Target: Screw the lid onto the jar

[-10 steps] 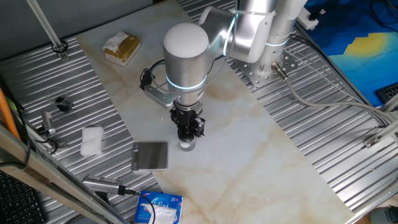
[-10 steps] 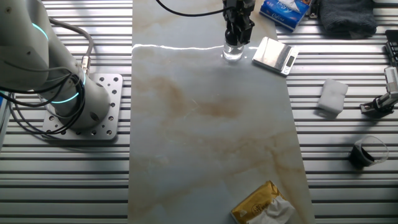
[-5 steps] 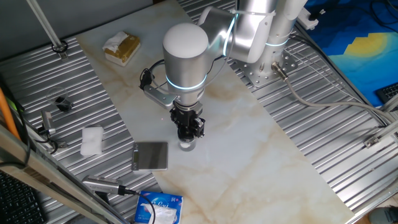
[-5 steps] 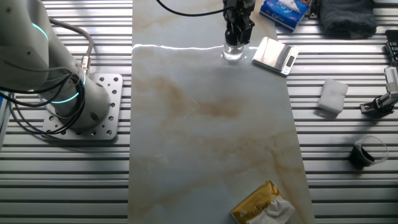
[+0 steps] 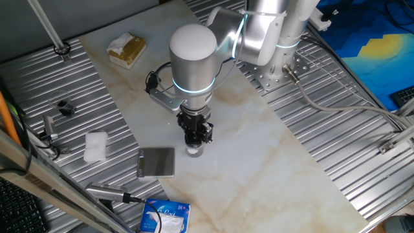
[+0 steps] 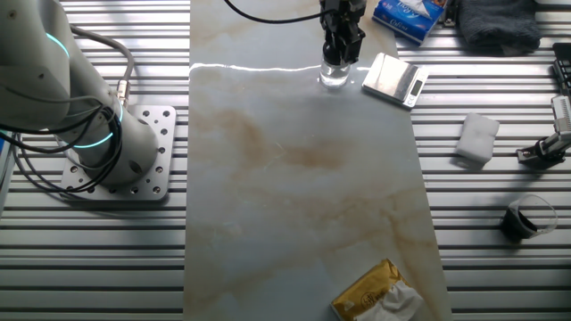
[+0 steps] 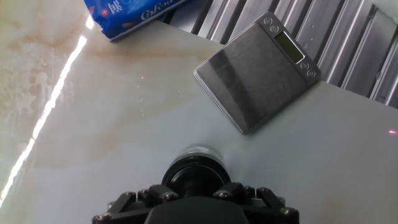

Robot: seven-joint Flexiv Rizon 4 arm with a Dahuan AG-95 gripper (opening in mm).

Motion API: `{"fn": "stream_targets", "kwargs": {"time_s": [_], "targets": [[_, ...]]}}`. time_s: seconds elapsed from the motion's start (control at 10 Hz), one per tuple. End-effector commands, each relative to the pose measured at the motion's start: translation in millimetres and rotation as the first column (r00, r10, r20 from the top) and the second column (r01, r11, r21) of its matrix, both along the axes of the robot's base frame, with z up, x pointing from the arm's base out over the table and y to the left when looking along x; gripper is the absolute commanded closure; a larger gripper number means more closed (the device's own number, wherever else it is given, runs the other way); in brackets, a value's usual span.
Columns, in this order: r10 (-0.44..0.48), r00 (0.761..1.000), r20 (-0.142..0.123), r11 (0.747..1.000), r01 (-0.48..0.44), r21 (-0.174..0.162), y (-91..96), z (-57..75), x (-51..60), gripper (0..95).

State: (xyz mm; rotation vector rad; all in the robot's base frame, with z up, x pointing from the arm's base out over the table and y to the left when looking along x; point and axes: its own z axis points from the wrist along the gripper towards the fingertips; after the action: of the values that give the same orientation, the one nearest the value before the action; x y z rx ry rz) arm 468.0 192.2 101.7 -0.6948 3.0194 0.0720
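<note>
A: Where's the end effector (image 5: 195, 137)?
B: Pointing straight down over the jar (image 5: 195, 151), on the marbled surface (image 5: 259, 149). It is clenched on the lid (image 7: 193, 177), which sits right on top of the jar.
A: Is the lid visible from the fixed views?
B: Barely, the black fingers cover it. From the hand view it's a round black cap just under the end effector (image 7: 194, 198), with a bit of the jar's clear rim showing past it.
A: The jar from the other side?
B: Small clear glass (image 6: 334, 76), upright, directly under the end effector (image 6: 340, 49).
A: Neighbors?
B: Grey digital scale (image 7: 256, 70) just beside the jar, apart from it, tilted square with display and buttons on one edge. Blue tissue pack (image 7: 127, 12) further off. White folded cloth (image 5: 96, 146) on the ribbed metal, well apart. Yellow packet (image 5: 127, 49) at the far end of the surface.
</note>
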Motion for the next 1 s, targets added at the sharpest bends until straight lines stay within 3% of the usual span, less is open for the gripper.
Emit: {"fn": "stream_targets", "kwargs": {"time_s": [0.1,0.9,1.0], "targets": [[-0.001,1.0,0.0,1.0,0.001,0.0,0.0,-0.5,0.0,95.0],[-0.001,1.0,0.0,1.0,0.001,0.0,0.0,-0.5,0.0,95.0],[-0.044,0.998,-0.038,0.999,0.043,-0.018,-0.7,3.1,-0.1,95.0]]}}
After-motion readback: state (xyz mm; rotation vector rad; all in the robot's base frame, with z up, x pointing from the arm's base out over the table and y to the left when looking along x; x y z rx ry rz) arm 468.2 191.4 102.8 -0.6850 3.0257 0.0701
